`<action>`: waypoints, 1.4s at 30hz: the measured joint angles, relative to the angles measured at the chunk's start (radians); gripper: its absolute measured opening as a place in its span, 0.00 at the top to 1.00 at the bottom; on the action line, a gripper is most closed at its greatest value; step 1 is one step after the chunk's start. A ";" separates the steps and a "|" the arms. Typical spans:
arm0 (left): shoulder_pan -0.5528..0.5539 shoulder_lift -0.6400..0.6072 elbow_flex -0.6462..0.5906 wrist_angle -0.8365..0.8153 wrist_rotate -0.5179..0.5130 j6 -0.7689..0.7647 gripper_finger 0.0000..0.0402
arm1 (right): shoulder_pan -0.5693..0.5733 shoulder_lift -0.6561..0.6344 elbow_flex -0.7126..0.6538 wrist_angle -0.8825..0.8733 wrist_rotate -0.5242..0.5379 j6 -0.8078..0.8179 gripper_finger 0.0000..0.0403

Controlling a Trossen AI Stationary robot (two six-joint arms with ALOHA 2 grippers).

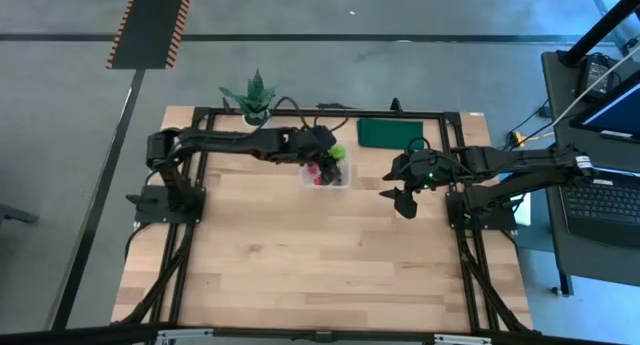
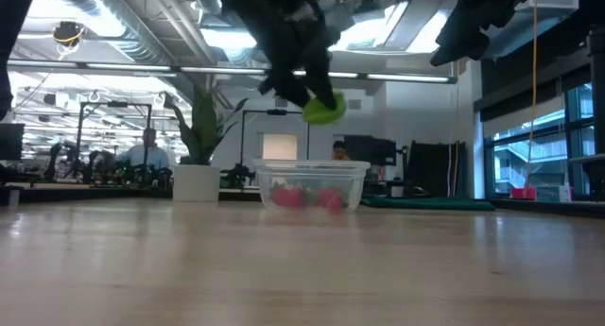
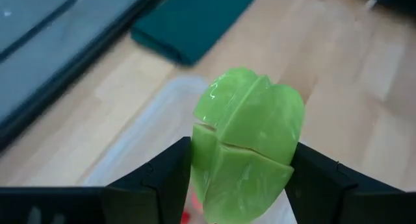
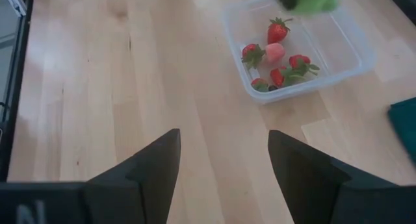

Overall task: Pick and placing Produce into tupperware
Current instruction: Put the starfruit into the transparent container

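— Where am I in the job right now?

— I have the left gripper [image 1: 334, 157] clenched on the bright lime-green produce piece [image 3: 247, 146]; in the left wrist view both dark fingers [image 3: 162, 185] press its sides. In the low view the piece hangs in the upper middle of the frame, clear of the table, just above the small clear plastic tupperware box with rounded corners [image 2: 354, 189].

— What's already in the box?

— The right wrist view shows it in the upper right of the frame: several small red strawberry pieces [image 4: 278, 30] and one pinkish piece [image 4: 275, 52] lie on its floor. So I judge this is the last item, at the placing step.

— And my other arm?

— The right gripper [image 1: 404, 197] waits right of centre in the high view, well apart from the box, fingers spread and holding nothing.

— Next move?

— I judge I should centre the green piece over the open box, lower it past the rim, then let go. It hangs near the box's far edge, beside the flat dark green rectangular pad [image 1: 390, 133], so a small pull back looks wise.
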 joint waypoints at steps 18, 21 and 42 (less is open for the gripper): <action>0.017 0.234 -0.004 -0.009 0.058 -0.022 0.48 | -0.004 0.000 0.000 0.012 0.000 -0.007 0.42; 0.014 0.227 -0.004 -0.010 0.017 -0.020 0.47 | -0.004 0.000 0.000 0.013 0.000 -0.007 0.42; 0.013 0.210 -0.003 -0.004 0.018 0.060 0.43 | -0.004 0.000 0.000 0.013 -0.002 -0.032 0.42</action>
